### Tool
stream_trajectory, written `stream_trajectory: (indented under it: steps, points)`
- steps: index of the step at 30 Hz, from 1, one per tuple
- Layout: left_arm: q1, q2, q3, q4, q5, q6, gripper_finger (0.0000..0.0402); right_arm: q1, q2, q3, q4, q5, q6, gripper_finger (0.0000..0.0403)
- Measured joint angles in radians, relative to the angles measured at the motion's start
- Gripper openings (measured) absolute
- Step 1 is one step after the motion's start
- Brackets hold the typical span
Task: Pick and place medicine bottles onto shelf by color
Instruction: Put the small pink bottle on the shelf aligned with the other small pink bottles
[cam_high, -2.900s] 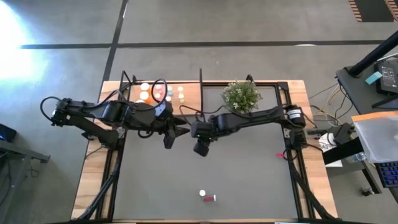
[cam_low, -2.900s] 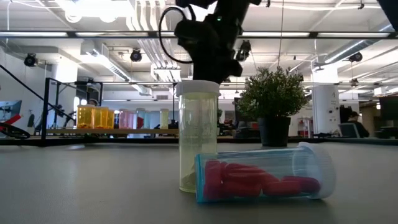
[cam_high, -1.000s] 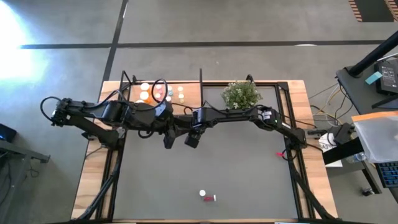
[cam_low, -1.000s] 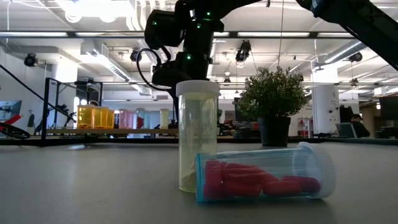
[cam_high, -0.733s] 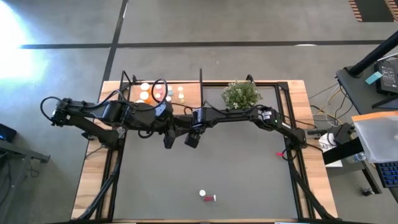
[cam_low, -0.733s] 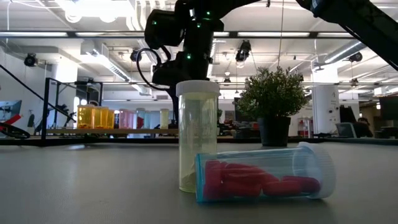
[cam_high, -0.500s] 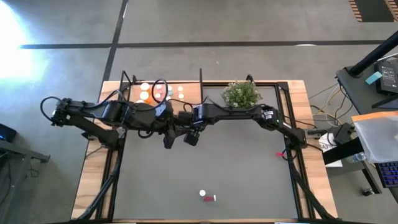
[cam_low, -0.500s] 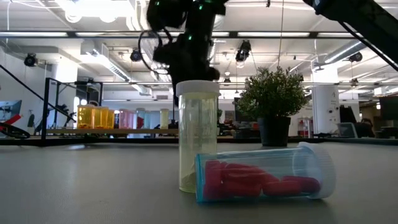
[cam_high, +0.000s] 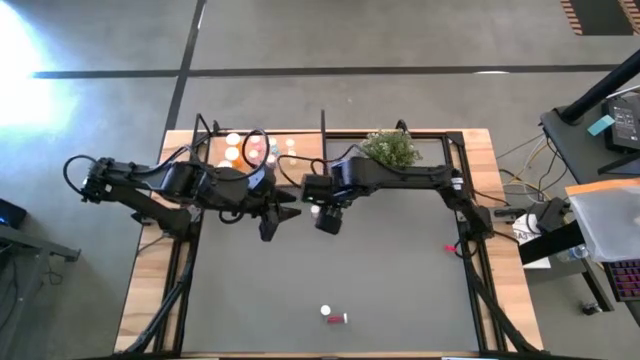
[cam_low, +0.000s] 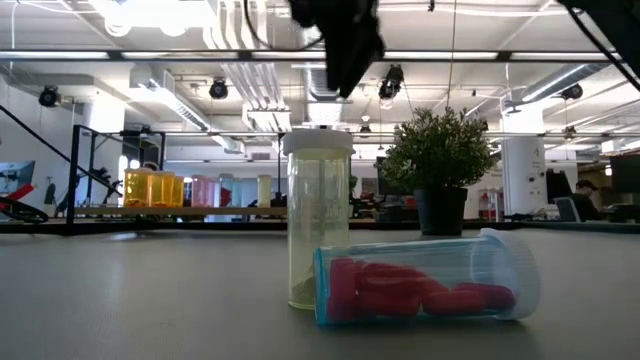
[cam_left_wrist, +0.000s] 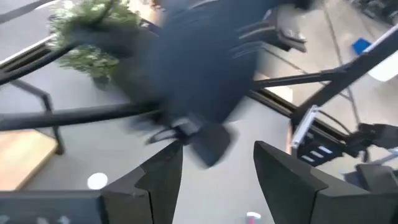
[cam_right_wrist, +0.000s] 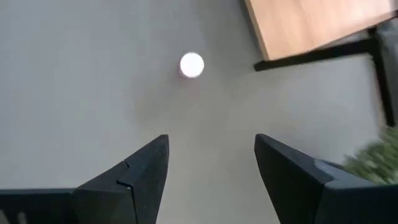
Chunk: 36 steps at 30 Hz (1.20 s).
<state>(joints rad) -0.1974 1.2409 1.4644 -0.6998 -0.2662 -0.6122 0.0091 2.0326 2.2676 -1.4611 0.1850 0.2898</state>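
Those little medicine bottles (cam_low: 318, 228) look light, rigid and slick, so I'd pinch the body under the cap; right pincer (cam_right_wrist: 208, 171) part open, empty, left pincer (cam_left_wrist: 217, 171) part open, empty.

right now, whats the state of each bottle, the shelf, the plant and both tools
yellow bottle: upright, capped, on the mat
red bottle: capped, lying on its side against the yellow one
white-capped bottle: upright on the mat, off the shelf
shelf: flat, holding a row of upright bottles
plant: upright
right tool: open, empty
left tool: open, empty
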Motion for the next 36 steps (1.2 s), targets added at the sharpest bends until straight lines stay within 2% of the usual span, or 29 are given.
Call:
stream_trajectory:
  steps: [6, 12, 15, 20, 26, 32, 36]
  points:
    - [0.001, 0.0, -0.031, 0.001, -0.03, 0.023, 0.0183, 0.052, -0.121, -0.101, -0.064, 0.105, 0.031, 0.0226]
    - [0.01, 0.001, -0.113, 0.014, -0.039, 0.083, 0.0183, 0.094, -0.28, -0.304, -0.029, 0.119, 0.167, 0.0226]
    - [0.02, 0.0, -0.187, 0.07, -0.038, 0.163, 0.0183, 0.105, -0.351, -0.425, 0.016, 0.134, 0.245, 0.0226]
    - [0.028, 0.001, -0.349, 0.311, -0.039, 0.321, 0.0183, 0.114, -0.454, -0.604, 0.077, 0.133, 0.37, 0.0226]
    - [0.028, 0.001, -0.546, 0.626, -0.05, 0.517, 0.0183, 0.136, -0.538, -0.756, 0.091, 0.131, 0.491, 0.0226]
    - [0.038, 0.051, -0.696, 0.888, -0.107, 0.549, 0.0183, 0.169, -0.599, -0.859, 0.121, 0.131, 0.59, 0.0226]
    - [0.059, 0.125, -0.734, 0.96, -0.112, 0.542, 0.0183, 0.181, -0.623, -0.9, 0.152, 0.131, 0.626, 0.0226]
